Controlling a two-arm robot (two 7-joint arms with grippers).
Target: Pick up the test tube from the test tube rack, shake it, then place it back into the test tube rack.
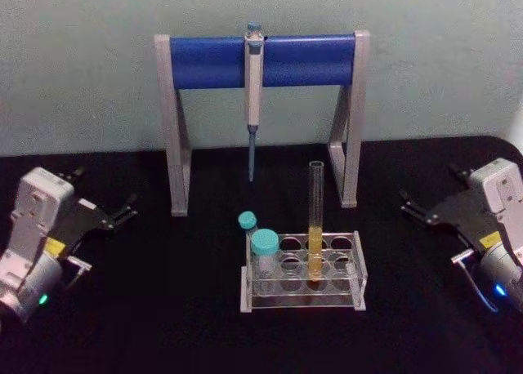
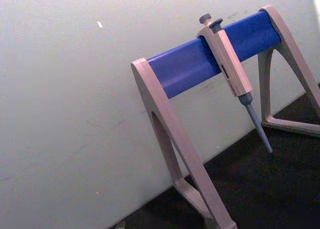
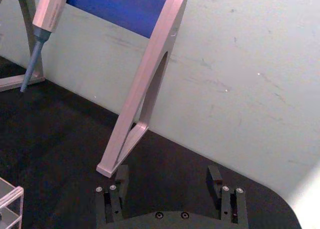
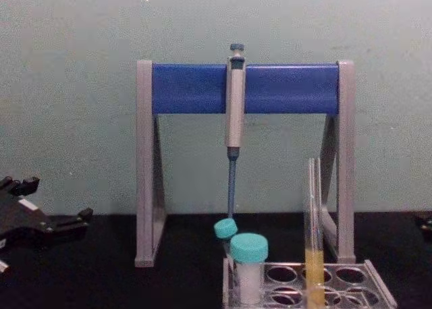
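**Tube in rack, both arms standing off**

- Test tube (image 1: 315, 219) stands upright in a hole near the middle of the test tube rack (image 1: 356, 269). It has yellow-orange liquid in its lower part and no cap.
- Two teal-capped vials (image 1: 265, 245) sit at the rack's left end, near the tube.
- A pipette (image 1: 253, 88) hangs from the blue-barred stand (image 1: 209, 60) behind the rack.
- Left gripper (image 1: 105, 193) rests over the counter (image 1: 163, 325) well left of the rack, fingers released.
- Right gripper (image 3: 167, 176) is well right of the rack, fingers spread wide and holding nothing.
- Pick not yet begun.

Risks, as I judge them:
- A tilted lift could drag the light rack up with the tube.
- A left-side approach could clip the vials.
- Smooth glass may slip in a loose grip.
- With the mouth open, hard shaking could throw liquid out.
- A high swing backward could meet the pipette tip.
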